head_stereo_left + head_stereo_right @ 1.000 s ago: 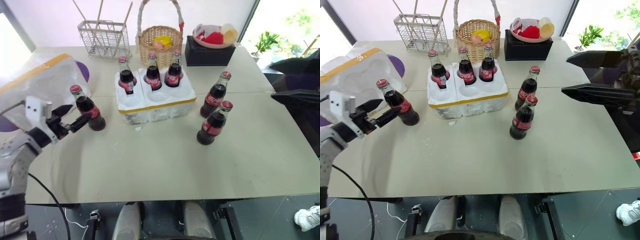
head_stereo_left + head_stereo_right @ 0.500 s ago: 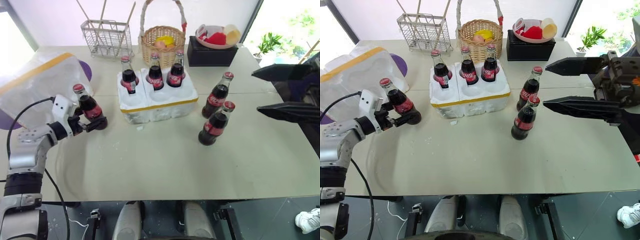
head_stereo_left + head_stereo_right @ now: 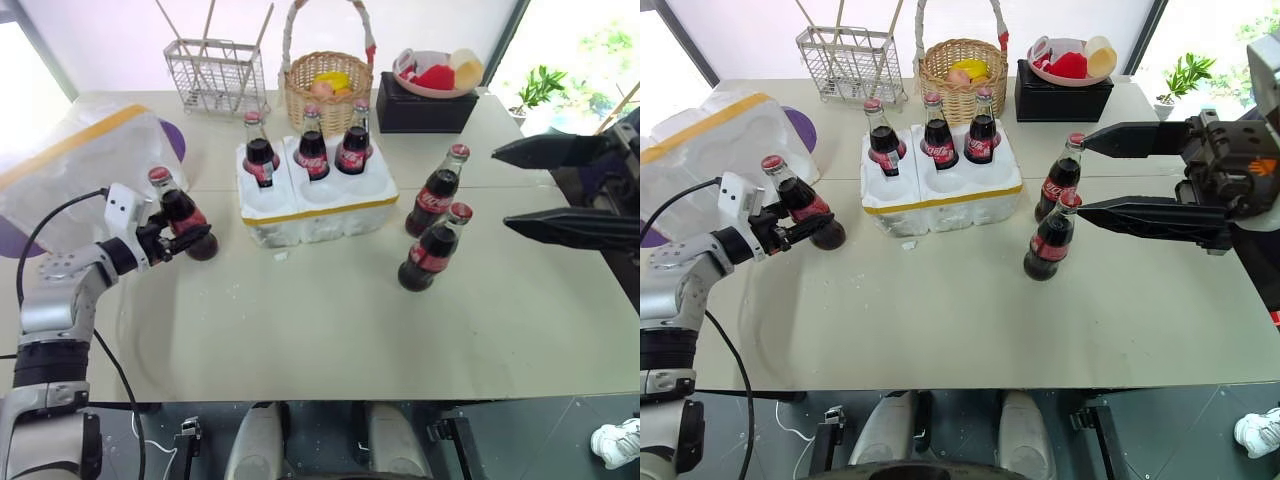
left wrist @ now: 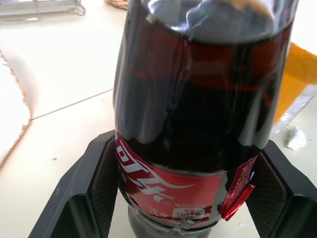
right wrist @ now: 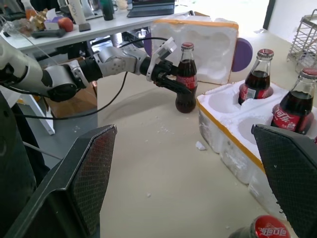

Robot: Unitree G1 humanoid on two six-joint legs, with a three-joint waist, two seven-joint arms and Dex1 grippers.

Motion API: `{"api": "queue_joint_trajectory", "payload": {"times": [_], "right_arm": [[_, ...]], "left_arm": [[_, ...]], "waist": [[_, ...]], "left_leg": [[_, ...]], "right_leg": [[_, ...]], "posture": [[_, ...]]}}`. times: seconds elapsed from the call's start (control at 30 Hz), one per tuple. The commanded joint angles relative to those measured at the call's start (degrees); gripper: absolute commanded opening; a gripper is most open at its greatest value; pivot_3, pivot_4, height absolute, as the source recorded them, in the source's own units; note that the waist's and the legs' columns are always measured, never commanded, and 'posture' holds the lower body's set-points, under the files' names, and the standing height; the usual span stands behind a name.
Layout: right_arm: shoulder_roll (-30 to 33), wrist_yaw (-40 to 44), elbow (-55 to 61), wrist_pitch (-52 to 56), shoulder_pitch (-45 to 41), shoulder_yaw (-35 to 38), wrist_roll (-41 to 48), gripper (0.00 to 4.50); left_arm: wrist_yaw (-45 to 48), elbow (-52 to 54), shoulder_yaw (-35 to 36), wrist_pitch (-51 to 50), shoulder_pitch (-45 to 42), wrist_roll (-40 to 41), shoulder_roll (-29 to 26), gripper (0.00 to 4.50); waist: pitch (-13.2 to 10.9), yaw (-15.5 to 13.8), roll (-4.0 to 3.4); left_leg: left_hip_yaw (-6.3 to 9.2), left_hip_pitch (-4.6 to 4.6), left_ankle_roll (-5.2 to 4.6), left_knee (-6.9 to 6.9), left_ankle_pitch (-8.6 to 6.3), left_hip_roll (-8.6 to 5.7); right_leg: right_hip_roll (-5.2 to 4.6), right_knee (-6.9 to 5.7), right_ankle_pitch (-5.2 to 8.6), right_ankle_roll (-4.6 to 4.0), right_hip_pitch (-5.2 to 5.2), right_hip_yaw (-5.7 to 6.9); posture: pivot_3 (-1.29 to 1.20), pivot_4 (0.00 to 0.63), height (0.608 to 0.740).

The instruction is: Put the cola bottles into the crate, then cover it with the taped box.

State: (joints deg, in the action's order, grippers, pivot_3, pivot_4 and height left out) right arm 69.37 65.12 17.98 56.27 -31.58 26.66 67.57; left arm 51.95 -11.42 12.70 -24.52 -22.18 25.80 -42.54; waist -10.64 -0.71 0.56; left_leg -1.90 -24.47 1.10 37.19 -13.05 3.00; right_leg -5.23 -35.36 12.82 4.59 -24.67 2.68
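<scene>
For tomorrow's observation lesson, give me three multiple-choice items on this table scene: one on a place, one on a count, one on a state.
1. Where does the wicker basket stand?
A. Behind the crate
B. In front of the crate
C. On the taped box

2. How many cola bottles stand in the crate?
A. One
B. Three
C. Six

3. How are the right gripper fingers?
A. Wide apart, holding nothing
B. Shut on a bottle
C. Shut on the basket handle

Answers:
1 A, it sits past the crate's far edge.
2 B, three red caps rise from the back wells.
3 A, the two fingers are spread with nothing between them.
</scene>
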Motion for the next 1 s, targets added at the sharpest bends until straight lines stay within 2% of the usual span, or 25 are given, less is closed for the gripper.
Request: {"api": "queue_joint_trajectory", "payload": {"times": [0.03,0.2,0.3,0.4,0.5,0.6,0.8,1.0], "right_arm": [[-0.25,-0.25,1.57,-1.52,-0.1,0.37,-0.44,4.5],[-0.67,-0.26,2.76,-2.17,1.52,0.56,-1.41,4.5],[-0.95,-0.81,3.31,-2.47,1.97,0.48,-1.45,4.5],[-1.45,-1.65,4.04,-3.12,2.77,0.4,-1.84,4.5],[-2.23,-2.8,5.03,-4.18,4.05,0.17,-3.18,4.5],[-2.99,-3.96,5.78,-4.13,5.14,0.73,-3.06,4.5],[-3.77,-7.36,7.16,-3.36,7.53,3.17,-1.69,4.5],[-4.47,-9.74,8.68,-3.41,9.78,4.43,-0.41,4.5]], "left_arm": [[6.07,9.28,3.9,-7.23,0.55,7.03,-5.95,2.81],[15.07,14.36,5.53,-17.79,-1.81,16.05,-14.61,2.81],[18.46,13.65,4.84,-22.76,-8.54,21.16,-16.53,2.81],[15.49,9.55,1.07,-22.66,-19.98,20.44,-11.22,2.81],[12.28,4.34,-3.44,-18.27,-26.63,14.59,-4.86,2.81],[12.29,-2.19,-8.01,-10.43,-29.99,7.49,-1.09,2.81],[12.15,-16.1,-12.63,3.11,-34.14,-2.77,4.1,2.81],[10.76,-21.75,-12.03,7.78,-36.11,-5.63,7.4,2.81]], "waist": [[-0.1,0.22,0.16],[-0.2,-0.02,0.26],[-0.22,-0.23,0.28],[-0.28,-0.58,0.38],[-0.27,-0.85,0.38],[-0.27,-0.25,0.37],[-0.41,0.07,0.57],[-0.41,-0.11,0.58]], "left_leg": [[-0.01,0.0,0.0,-0.01,0.0,0.01],[-0.01,-0.02,0.0,-0.01,0.0,0.02],[-0.01,-0.02,0.02,0.02,0.0,0.01],[0.03,-0.02,0.02,0.07,0.01,-0.02],[0.03,0.02,0.0,0.13,0.02,-0.05],[-0.02,0.05,-0.01,0.11,0.02,-0.05],[0.05,0.04,-0.02,0.12,0.03,0.03],[0.04,0.03,-0.02,0.18,0.03,0.03]], "right_leg": [[0.01,-0.02,0.0,0.0,-0.02,-0.01],[0.01,-0.07,0.01,-0.02,-0.08,-0.03],[0.0,-0.07,0.01,-0.02,-0.07,-0.03],[0.0,-0.06,0.02,-0.01,0.0,-0.03],[0.02,-0.06,-0.01,0.05,0.11,-0.04],[0.07,-0.07,-0.13,0.28,0.09,-0.11],[0.21,-0.33,-0.15,0.31,-0.04,-0.15],[0.19,-0.36,-0.14,0.3,-0.03,-0.18]], "posture": [[0.0,0.15,0.74],[0.0,0.15,0.74],[0.0,0.15,0.74],[0.0,0.15,0.74],[0.0,0.15,0.74],[0.0,0.15,0.74],[0.0,0.15,0.74],[0.0,0.15,0.74]]}}
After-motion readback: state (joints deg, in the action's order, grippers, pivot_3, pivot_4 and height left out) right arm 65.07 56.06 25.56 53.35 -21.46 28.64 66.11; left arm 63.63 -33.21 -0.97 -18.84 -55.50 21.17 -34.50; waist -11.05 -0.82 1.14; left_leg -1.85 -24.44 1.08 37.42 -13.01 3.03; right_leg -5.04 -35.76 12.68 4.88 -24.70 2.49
